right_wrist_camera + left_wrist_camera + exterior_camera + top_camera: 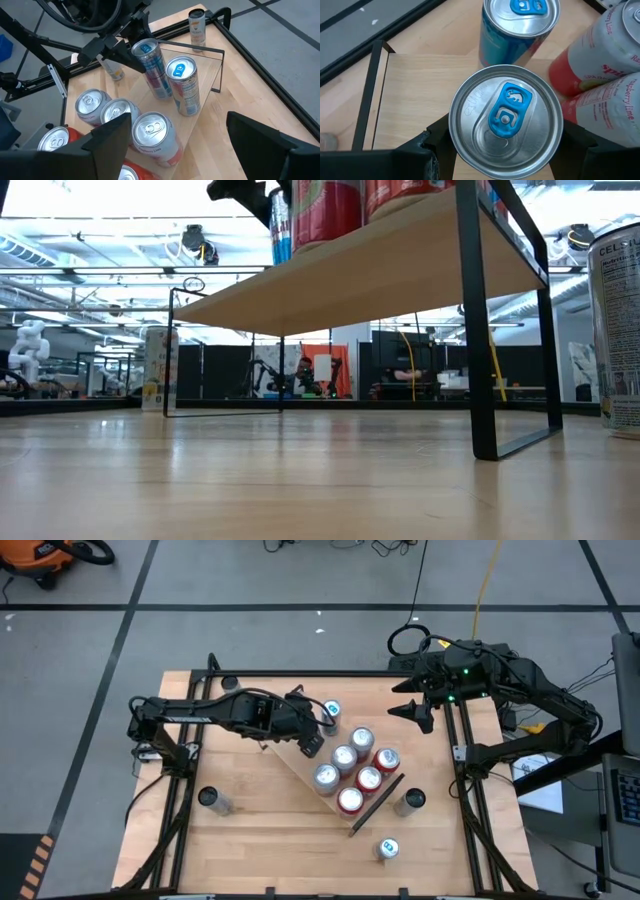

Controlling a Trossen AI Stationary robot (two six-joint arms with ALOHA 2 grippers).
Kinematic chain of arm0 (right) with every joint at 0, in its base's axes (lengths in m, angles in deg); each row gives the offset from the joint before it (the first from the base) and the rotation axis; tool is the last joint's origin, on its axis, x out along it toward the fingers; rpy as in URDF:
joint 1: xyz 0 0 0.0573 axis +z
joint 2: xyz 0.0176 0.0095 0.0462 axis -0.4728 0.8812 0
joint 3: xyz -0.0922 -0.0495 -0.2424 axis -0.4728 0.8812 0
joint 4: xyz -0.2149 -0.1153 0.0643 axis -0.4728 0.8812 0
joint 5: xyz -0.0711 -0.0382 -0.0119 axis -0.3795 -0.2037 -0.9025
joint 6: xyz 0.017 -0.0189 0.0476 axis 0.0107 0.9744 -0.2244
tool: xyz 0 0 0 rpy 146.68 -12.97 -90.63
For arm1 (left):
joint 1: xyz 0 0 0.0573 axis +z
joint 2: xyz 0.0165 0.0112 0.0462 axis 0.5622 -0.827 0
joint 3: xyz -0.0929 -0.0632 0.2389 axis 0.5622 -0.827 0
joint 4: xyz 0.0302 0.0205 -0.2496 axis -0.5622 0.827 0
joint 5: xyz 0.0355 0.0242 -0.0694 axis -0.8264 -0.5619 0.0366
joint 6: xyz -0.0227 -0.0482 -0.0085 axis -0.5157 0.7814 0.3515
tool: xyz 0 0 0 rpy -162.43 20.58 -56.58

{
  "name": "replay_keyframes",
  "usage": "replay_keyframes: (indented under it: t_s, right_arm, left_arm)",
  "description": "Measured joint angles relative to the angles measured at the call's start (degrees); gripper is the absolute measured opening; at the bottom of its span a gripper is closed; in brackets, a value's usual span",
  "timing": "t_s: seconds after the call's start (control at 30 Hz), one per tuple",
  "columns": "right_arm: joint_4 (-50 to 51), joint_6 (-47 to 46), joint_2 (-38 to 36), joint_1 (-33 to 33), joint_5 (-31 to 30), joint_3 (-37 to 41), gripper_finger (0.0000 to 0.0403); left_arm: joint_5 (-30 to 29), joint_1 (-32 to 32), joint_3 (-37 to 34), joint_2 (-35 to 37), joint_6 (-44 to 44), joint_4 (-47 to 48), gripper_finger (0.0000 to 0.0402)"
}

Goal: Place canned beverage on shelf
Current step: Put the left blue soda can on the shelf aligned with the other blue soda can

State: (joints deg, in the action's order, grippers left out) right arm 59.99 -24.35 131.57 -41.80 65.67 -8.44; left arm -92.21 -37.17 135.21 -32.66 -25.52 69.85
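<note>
Clamping a blue-tabbed silver can [506, 117] between its two dark fingers [415, 157], the left gripper [308, 739] holds it over the near end of the shelf [300, 766], at the corner closest to the left arm. In the left wrist view the can's lid fills the space between the fingers, one finger on each side of its wall. From the right wrist view the held can [150, 67] leans at a tilt; whether its base touches the board cannot be told. Just beyond the fingers stands a second blue-tabbed can [520, 30], upright, close to the held one but apart from it. To one side of the fingers lie the white-and-red raspberry lime cans [602, 60], grouped in rows on the shelf board [200, 125]. The right gripper [415, 712] hangs over the table's far right edge, well apart from the shelf, its fingers spread with nothing between them. Four more cans stand loose on the tabletop [260, 850]: one [208, 798] at the back left corner, one near the left edge, one [413, 800] just past the shelf's black rail [378, 804], and one [387, 849] nearer the front.
</note>
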Motion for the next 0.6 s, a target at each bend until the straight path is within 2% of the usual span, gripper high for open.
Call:
replay_keyframes:
  t_s: [0.6]
  right_arm:
    - [0.0, 0.2, 0.0, 0.0, -1.3, 0.0, 0.0303]
  left_arm:
    - [-1.0, 0.0, 0.0, -1.6, -0.4, -0.1, 0.0231]
